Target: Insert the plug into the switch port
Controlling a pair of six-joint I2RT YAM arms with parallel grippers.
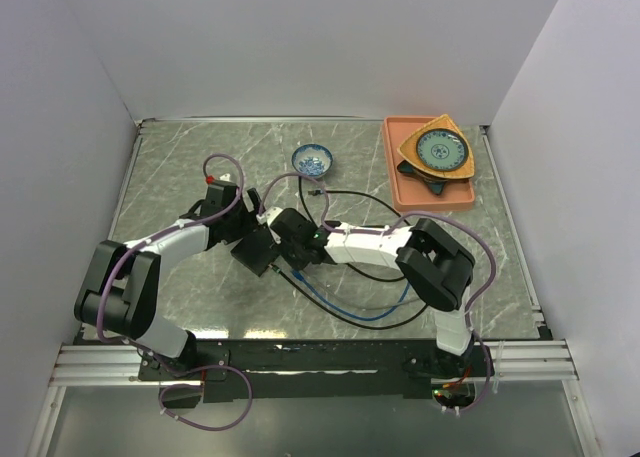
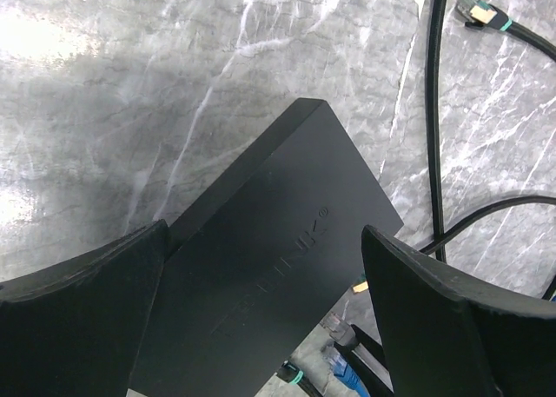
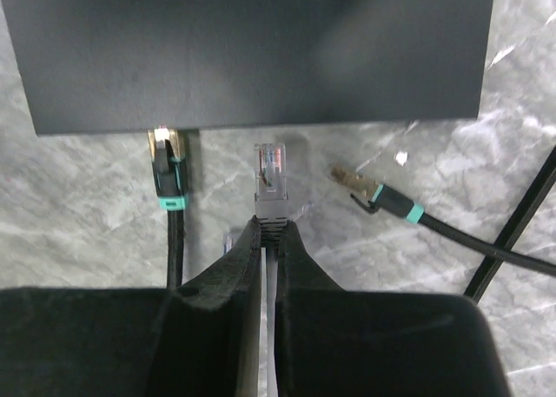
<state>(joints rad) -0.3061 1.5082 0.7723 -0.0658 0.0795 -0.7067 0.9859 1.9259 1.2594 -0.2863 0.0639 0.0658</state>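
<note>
Plug [image 3: 269, 167]: clear-bodied network connector with a grey boot, pinched at the boot by the right gripper [image 3: 269, 232], whose jaws are closed tight on it. Its tip sits just short of the switch's [image 3: 261, 49] near long edge. The switch lies flat about mid-tabletop, slightly toward the left edge.

Left gripper [image 2: 265, 241]: jaws wide, straddling the switch, not clamping it.

Risks as we judge them:
- With nothing pinning the switch, a push from the plug may slide or turn it rather than seat the plug.
- We cannot see the sockets from the right wrist view, so the plug could meet bare casing between ports.
- A teal-banded plug [image 3: 167, 175] has its tip at the same edge, just beside ours. We cannot tell if it is seated, and a sideways drift could foul it.
- A loose teal-banded plug [image 3: 373, 193] and black cables lie near and could snag the arm.

Surface: grey veined marble tabletop [image 1: 180, 167], glossy with glare. An orange tray [image 1: 395, 192] with a patterned plate [image 1: 442, 149] sits at the far right corner, and a small blue bowl [image 1: 312, 159] near the far edge. Plain white walls [image 1: 300, 37] enclose three sides.
</note>
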